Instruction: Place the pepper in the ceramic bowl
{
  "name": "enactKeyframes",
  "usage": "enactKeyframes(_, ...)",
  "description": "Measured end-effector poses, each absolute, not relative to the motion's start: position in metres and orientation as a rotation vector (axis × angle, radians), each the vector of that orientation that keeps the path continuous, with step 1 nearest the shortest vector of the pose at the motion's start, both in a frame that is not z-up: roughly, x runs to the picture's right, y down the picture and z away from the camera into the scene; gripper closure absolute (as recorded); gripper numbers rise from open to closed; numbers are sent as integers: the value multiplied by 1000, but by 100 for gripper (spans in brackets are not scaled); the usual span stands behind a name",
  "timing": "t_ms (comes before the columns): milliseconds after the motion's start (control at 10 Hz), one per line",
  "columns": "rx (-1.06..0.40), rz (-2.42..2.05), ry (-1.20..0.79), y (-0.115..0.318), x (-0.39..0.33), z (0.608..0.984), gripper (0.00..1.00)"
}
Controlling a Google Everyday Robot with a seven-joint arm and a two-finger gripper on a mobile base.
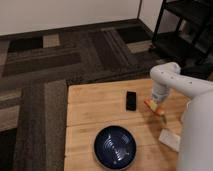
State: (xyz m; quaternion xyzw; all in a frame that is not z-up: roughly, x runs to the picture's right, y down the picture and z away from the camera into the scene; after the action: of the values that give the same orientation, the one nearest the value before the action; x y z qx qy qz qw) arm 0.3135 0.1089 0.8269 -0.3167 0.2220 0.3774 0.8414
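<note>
At the right side of the tabletop (95,107), your hand (156,106) is pinched shut on the pepper (149,104), beside the black block (131,100). Lift straight up, clear the block, then release low over the centre of the ceramic bowl (115,146).

No writing, label, brand, number or sign is showing legibly anywhere in this view. The gripper (156,106) is sitting closed on the pepper (149,103) on the wooden table (90,107), and its white arm casing is showing no readable marking. The black block (131,100) just left of the gripper, the ceramic bowl (98,146) nearer the camera and to the gripper's left, and the white object (170,139) nearer the camera on its right are likewise carrying nothing that can be read.
</note>
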Motion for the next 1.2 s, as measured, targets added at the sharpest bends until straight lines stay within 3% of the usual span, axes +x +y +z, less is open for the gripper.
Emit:
enactKeyframes(500, -601, 600, 516, 72, 280, 794, 100)
enactKeyframes(800, -542, 451, 423, 46, 218, 762, 100)
enactKeyframes(1200, -515, 220, 195, 47, 115, 728, 100)
